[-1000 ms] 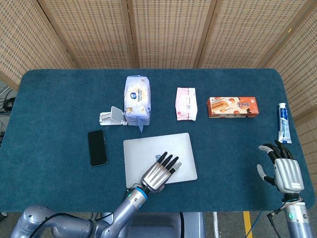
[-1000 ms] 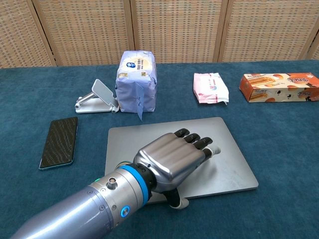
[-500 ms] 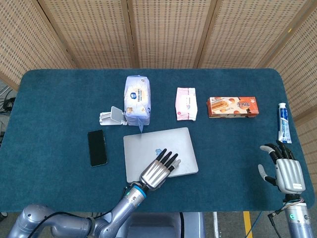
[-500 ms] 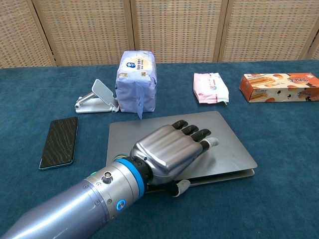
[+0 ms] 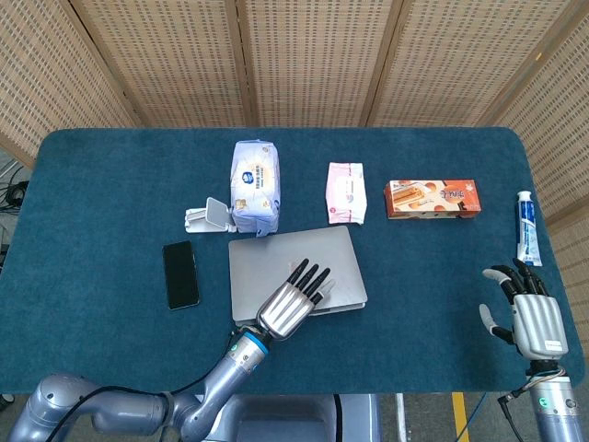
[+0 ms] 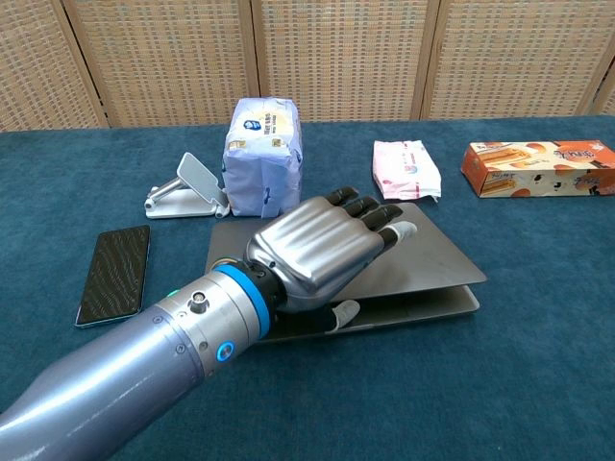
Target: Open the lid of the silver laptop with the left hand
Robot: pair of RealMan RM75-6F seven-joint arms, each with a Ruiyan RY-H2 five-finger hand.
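The silver laptop lies at the front middle of the table, its lid raised a little off the base along the near edge. My left hand grips that front edge of the lid, fingers flat on top and thumb underneath. My right hand hovers at the table's right front edge, fingers spread, holding nothing; the chest view does not show it.
A black phone lies left of the laptop. Behind it stand a white phone stand, a blue tissue pack, a pink wipes pack and an orange snack box. A toothpaste tube lies at far right.
The laptop lid has gone from flat and closed to lifted at its front edge. My left hand has risen with it. The right hand has barely moved.
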